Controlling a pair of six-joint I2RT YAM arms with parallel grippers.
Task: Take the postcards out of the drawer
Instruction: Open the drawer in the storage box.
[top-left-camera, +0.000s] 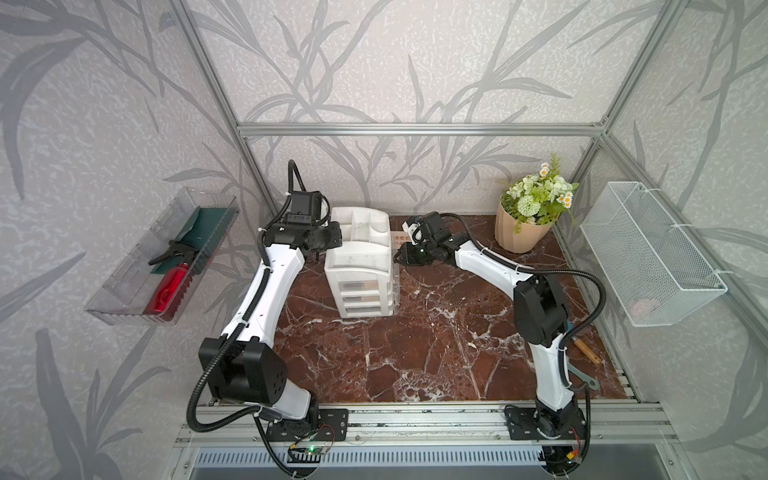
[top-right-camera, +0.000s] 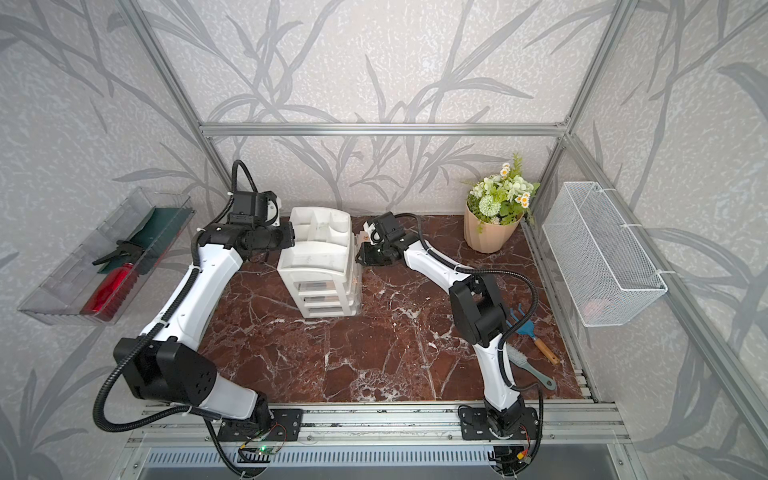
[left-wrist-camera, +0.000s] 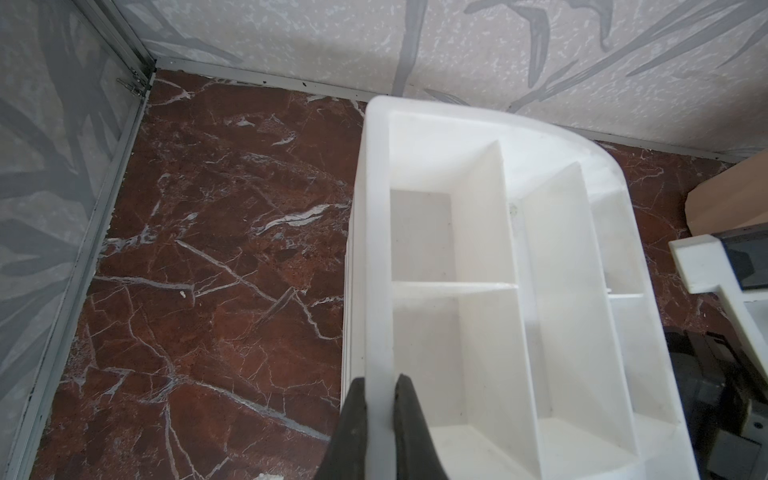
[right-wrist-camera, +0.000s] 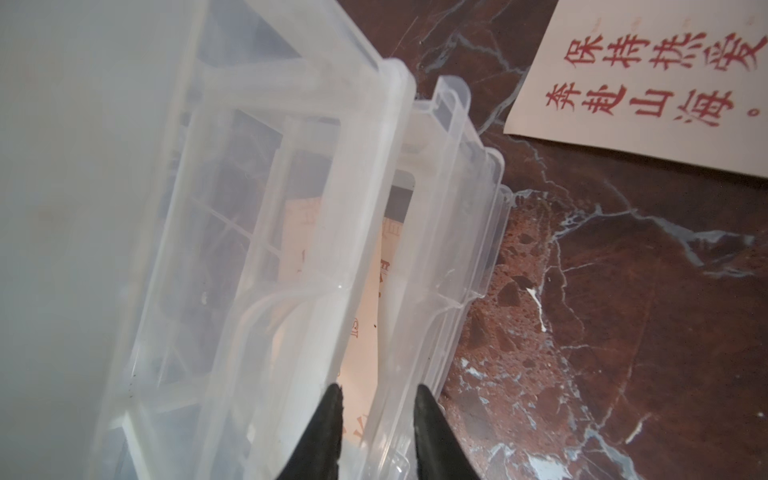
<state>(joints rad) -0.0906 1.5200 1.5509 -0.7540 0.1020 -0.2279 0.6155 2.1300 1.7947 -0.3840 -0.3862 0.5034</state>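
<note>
White plastic organizer (top-left-camera: 358, 253) stood mid-table on red marble top (top-left-camera: 415, 353). Left gripper (left-wrist-camera: 379, 380) clenched on organizer's rim wall. Right gripper (right-wrist-camera: 378, 388) set astride wall of pulled-out clear drawer (right-wrist-camera: 449, 216); whether clamped cannot be told. Cream postcard (right-wrist-camera: 648, 83), red characters, laid on marble near drawer. Second postcard (right-wrist-camera: 365, 299) seen through plastic, inside drawer.

Both top views were bright w/ even, diffuse light; shadows were faint and straight edges bowed twd the frame borders. Right wrist cam: the clear drawer (right-wrist-camera: 365, 187) betw. & beside the right gripper (right-wrist-camera: 376, 390) jaws was milky and out of focus, while the postcard (right-wrist-camera: 648, 95) well ahead of them read sharp. The white organizer (left-wrist-camera: 376, 249) ahead of the left gripper (left-wrist-camera: 380, 378) jaws looked nr blown out.
</note>
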